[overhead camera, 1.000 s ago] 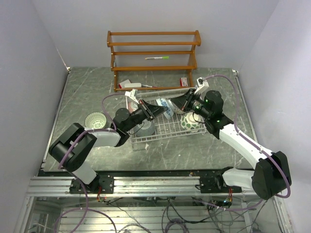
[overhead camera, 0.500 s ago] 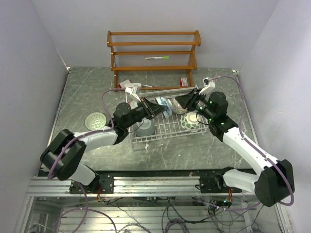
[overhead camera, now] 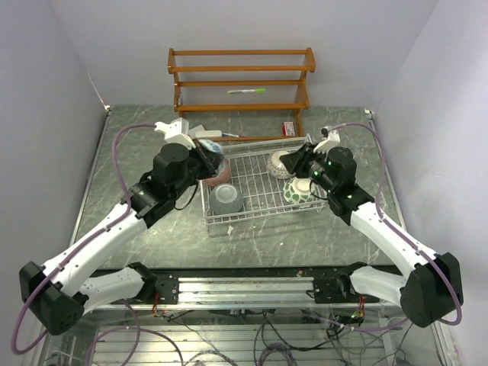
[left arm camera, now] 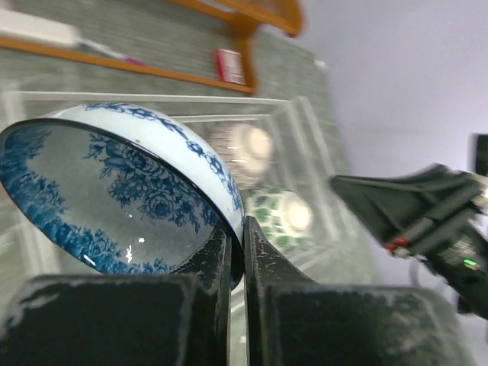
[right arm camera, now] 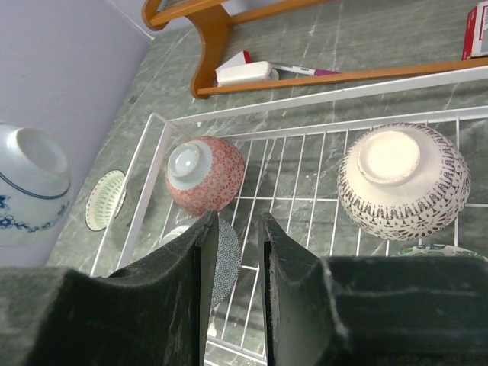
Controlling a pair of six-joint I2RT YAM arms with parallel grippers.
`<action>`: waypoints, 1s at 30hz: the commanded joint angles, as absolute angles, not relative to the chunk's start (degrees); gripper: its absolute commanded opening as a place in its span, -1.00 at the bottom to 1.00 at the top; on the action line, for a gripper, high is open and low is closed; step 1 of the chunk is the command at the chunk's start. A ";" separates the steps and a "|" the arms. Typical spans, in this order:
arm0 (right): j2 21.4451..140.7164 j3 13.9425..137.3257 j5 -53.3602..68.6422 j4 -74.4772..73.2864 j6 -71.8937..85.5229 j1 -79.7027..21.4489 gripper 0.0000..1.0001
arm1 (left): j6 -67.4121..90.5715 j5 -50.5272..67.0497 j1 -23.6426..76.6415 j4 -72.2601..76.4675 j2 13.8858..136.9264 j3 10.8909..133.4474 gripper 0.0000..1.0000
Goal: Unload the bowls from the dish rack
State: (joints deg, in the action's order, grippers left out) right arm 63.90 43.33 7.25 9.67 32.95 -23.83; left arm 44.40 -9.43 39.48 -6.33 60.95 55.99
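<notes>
- Grey marbled table (overhead camera: 137,145), pale walls on three sides. Brown wooden shelf (overhead camera: 240,72) at the back, just behind the dish rack (overhead camera: 259,204).
- Over the rack's left end: left tool (left arm camera: 236,238) raised, clamped on the rim of the blue-and-white bowl (left arm camera: 114,191). Bowl tilted, clear of the wire.
- Over the rack's right half: right tool (right arm camera: 232,252) hovers, a narrow gap between its two sides, nothing held.
- In the rack: pink bowl (right arm camera: 206,174) and cream bowl (right arm camera: 402,179), both upside down; also grey-teal bowl (overhead camera: 226,198) and green-and-white bowl (overhead camera: 300,191).
- Outside it: green lattice bowl (right arm camera: 105,200) on the table, left of the rack.
- Risk, judged: the pinch is thin and on one edge only. Glazed ceramic could pivot or slip in a quick swing and strike the rack wall or the pink bowl.
- Risk, judged: the likely set-down area holds the lattice bowl, so a careless lowering would knock it.
- Small red box (overhead camera: 290,129) by the shelf foot, out of the path.
</notes>
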 commanded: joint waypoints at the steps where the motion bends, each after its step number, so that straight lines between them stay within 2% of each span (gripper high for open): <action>1: 64.74 42.12 8.23 11.46 33.16 -23.49 -0.45 | 42.25 -29.56 39.66 -25.98 57.32 59.19 -0.86; 8: 66.20 41.11 9.54 12.85 33.67 -23.53 -0.45 | 51.13 -47.33 39.59 -43.21 59.72 64.57 -0.85; 11: 66.48 40.82 9.70 13.22 33.66 -23.47 -0.45 | 51.23 -51.06 38.31 -46.19 63.66 65.83 -0.85; 20: 67.24 41.64 8.68 11.82 32.24 -23.51 -0.45 | 44.87 -37.17 21.24 -40.18 71.86 65.47 -0.85; 30: 67.92 41.11 8.52 12.36 32.20 -23.48 -0.45 | 41.51 -27.63 16.05 -35.81 78.87 63.82 -0.86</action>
State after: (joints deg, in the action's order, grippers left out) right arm 67.26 41.43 8.86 11.31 32.56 -23.79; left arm 43.75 -32.25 16.93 -40.38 76.90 64.69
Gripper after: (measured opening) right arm 0.276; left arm 0.108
